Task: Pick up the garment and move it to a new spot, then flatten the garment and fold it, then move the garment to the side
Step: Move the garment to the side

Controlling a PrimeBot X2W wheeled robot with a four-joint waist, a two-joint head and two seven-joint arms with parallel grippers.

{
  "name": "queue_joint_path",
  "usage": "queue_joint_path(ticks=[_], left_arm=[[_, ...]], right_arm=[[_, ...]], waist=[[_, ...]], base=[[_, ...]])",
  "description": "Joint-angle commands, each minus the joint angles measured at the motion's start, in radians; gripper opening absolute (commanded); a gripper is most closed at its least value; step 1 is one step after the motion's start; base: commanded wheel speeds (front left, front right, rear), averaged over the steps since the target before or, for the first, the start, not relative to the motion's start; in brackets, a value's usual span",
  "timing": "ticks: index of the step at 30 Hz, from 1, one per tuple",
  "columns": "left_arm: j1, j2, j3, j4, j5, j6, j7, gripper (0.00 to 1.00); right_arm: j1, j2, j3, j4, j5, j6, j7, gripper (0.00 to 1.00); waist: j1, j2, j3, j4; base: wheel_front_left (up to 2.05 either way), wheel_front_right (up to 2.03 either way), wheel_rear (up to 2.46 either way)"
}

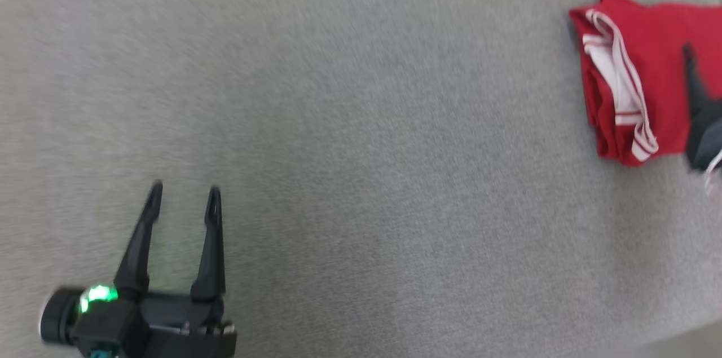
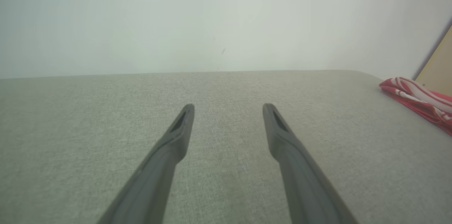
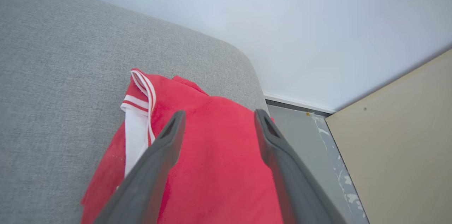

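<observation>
Hovering at seven o'clock in the head view: left gripper (image 1: 185, 189), claw spread wide, nothing between the fingers, over bare grey fabric surface (image 1: 361, 149).

Centre, nine through one o'clock: the same grey surface, woven texture.

At two o'clock: garment (image 1: 648, 59), red cloth with white striped trim (image 1: 617, 70), lying in a folded bundle near the surface's rounded corner, with the trim edge turned toward nine o'clock.

At three o'clock, over the garment: right gripper (image 3: 219, 114), claw parted wide and holding nothing. The tips are clear of the cloth.

Handling, by judgement: light, soft and limp. It is likely to sag and come unfolded if lifted by a single layer. It looks neither fragile nor slippery on the weave.

Hold, by judgement: pinch through all the layers at a folded edge or at the thicker trim band, coming in low.
</observation>
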Motion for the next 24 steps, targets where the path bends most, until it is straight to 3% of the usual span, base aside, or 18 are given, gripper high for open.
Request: queue_joint_path(ticks=[1, 7, 14, 19, 24], left_arm=[[0.034, -0.009, 0.012, 0.016, -0.007, 0.007, -0.003, 1.00], [0.126, -0.031, 0.063, 0.079, -0.012, 0.032, -0.003, 1.00], [0.187, -0.038, 0.095, 0.149, -0.004, 0.041, -0.003, 1.00], [0.213, -0.041, 0.107, 0.220, 0.009, 0.037, -0.003, 1.00], [0.224, -0.042, 0.110, 0.285, 0.020, 0.028, -0.003, 1.00]], right_arm=[[0.052, 0.014, -0.002, -0.027, 0.025, -0.003, -0.017, 1.00], [0.269, 0.097, -0.042, -0.172, 0.076, -0.003, -0.098, 1.00], [0.544, 0.270, -0.097, -0.334, 0.029, -0.003, -0.228, 1.00], [0.672, 0.377, -0.107, -0.327, 0.002, -0.003, -0.295, 1.00], [0.723, 0.438, -0.099, -0.262, -0.011, -0.003, -0.341, 1.00]], waist=[[0.0001, -0.0001, -0.150, 0.100], [0.0001, -0.0001, -0.296, 0.173], [0.0001, -0.0001, -0.405, 0.248], [0.0001, -0.0001, -0.454, 0.267], [0.0001, -0.0001, -0.478, 0.258]], base=[[0.00, 0.00, 0.00], [0.00, 0.00, 0.00], [0.00, 0.00, 0.00], [0.00, 0.00, 0.00], [0.00, 0.00, 0.00]])
